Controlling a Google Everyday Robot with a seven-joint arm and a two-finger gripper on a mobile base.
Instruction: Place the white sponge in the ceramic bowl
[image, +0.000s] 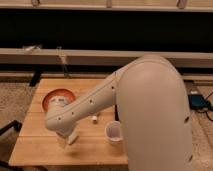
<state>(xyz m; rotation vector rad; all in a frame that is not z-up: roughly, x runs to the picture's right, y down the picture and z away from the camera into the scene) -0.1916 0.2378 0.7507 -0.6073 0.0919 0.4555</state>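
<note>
The white sponge (73, 138) lies on the wooden table (35, 150) near the front left, and only a pale corner of it shows beside the gripper. My gripper (64, 137) hangs from the long cream arm directly over the sponge, low to the table, and stands open. The ceramic bowl (54, 96), orange-red and shallow, sits at the table's left, behind the gripper. The arm's wrist covers the bowl's near right part.
A white cup (114, 132) stands right of the gripper near the front edge. A small pale object (94, 119) lies between the cup and the arm. A thin clear upright item (64, 62) stands behind the table's back edge. The arm's bulky body fills the right side.
</note>
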